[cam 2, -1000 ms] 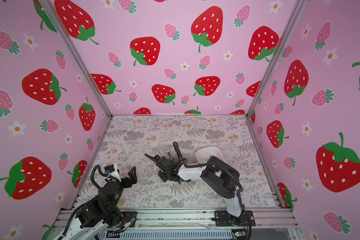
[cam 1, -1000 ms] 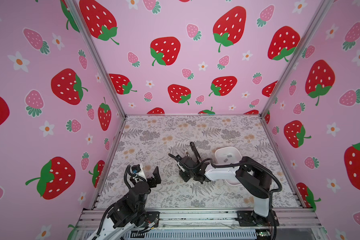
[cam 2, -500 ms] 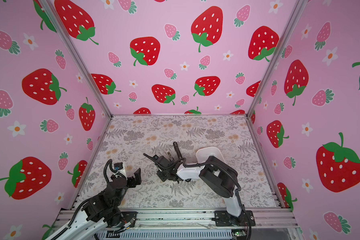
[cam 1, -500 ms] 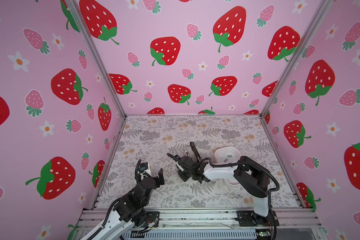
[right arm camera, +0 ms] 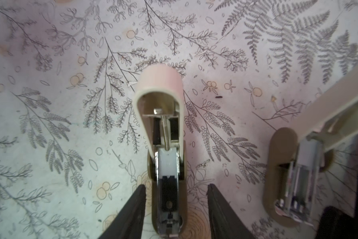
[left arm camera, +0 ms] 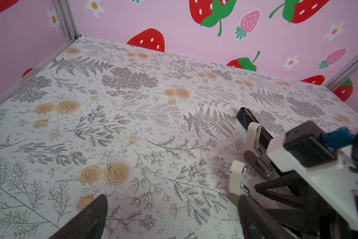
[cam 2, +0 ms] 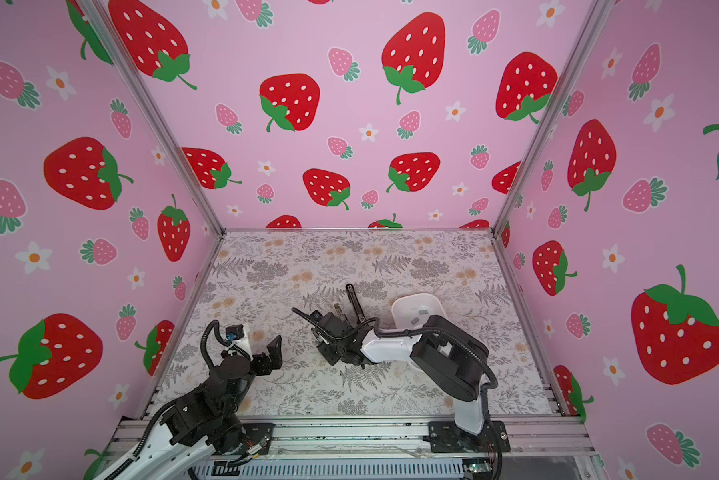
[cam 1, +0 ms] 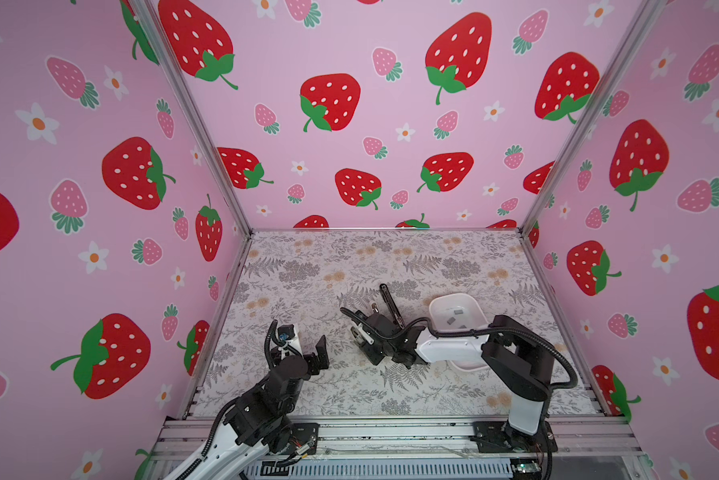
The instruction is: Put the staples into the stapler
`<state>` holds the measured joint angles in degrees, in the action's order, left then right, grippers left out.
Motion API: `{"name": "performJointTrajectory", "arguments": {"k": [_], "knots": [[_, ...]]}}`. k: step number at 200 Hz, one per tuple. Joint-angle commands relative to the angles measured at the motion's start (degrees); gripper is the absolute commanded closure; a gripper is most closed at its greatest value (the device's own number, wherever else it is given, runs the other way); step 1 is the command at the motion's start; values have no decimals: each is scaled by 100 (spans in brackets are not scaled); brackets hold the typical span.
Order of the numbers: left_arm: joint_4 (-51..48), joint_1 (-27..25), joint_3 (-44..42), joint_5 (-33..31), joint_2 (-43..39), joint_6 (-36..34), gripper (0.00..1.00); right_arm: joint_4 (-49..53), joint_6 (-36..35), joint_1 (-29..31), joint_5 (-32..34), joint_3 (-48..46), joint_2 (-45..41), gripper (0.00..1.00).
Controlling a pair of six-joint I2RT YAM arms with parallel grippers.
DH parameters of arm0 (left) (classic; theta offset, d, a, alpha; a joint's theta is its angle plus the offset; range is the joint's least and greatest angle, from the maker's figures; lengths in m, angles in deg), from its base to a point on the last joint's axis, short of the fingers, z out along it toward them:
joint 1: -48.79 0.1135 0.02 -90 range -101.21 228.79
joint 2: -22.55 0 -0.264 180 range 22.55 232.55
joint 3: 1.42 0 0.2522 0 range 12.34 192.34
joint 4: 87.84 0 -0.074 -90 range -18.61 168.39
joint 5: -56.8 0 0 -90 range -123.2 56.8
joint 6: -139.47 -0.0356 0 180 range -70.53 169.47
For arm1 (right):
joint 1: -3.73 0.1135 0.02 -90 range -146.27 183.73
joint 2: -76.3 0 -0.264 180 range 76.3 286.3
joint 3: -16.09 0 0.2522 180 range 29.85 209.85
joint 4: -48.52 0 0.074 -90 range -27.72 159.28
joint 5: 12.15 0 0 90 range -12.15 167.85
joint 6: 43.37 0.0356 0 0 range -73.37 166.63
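In both top views the staples are held in a white tray; left wrist view: the left gripper is spread wide; right wrist view: the open stapler is flanked, untouched, by the parted right gripper.

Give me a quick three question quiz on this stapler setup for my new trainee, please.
1. True or false: the left gripper holds a staple strip.
2. Fill in: the stapler straddled by the right gripper has its lid ____ (open or shut).
3. The loose staples lie in: A) the white bowl, B) the left gripper, C) the right gripper.
Key: 1 false; 2 open; 3 A.
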<state>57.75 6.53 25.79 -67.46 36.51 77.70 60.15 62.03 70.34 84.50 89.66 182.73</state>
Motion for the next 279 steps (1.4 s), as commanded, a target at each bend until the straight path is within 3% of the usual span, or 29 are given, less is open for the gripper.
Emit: {"name": "performJointTrajectory", "arguments": {"k": [1, 20, 34, 51, 63, 83, 108, 129, 157, 184, 205, 237, 279], "knots": [[100, 5, -28, -104, -122, -30, 1, -97, -116, -8, 283, -369, -722, 42], [332, 7, -83, -133, -81, -235, 1, -266, -87, -8, 210, -672, -1240, 41], [1034, 12, -217, 14, 7, -854, 1, -406, -34, -8, 265, -905, -1679, 41], [2025, 90, -397, 231, 244, -1723, 1, -758, 73, -32, 813, -1394, -2385, 44], [2841, 309, -629, 130, 494, -1831, 1, -922, 212, -73, 1445, -1755, -2882, 45], [3793, 1232, -932, 823, 1035, -1475, 1, -957, 536, -330, 2406, -2277, -3647, 48], [4350, 2733, -1082, 2017, 1971, -474, 1, -876, 1029, -1034, 2587, -2756, -4368, 51], [4239, 3023, -842, 2153, 2552, -202, 1, -902, 1411, -1601, 2521, -3092, -4729, 53], [4363, 3017, -811, 2015, 2754, -139, 1, -886, 1748, -2192, 2302, -3269, -4648, 53], [4428, 3016, -854, 2134, 2694, -207, 1, -912, 2155, -2646, 1725, -3278, -4063, 56], [4455, 3013, -870, 2138, 2665, -224, 1, -938, 2336, -2741, 1547, -3230, -3621, 59], [4481, 3014, -882, 2083, 2648, -216, 1, -1076, 2452, -2893, 1934, -3358, -3243, 59], [4439, 3020, -932, 1988, 2517, -169, 1, -832, 2783, -3205, 1521, -3023, -3009, 60]]}}
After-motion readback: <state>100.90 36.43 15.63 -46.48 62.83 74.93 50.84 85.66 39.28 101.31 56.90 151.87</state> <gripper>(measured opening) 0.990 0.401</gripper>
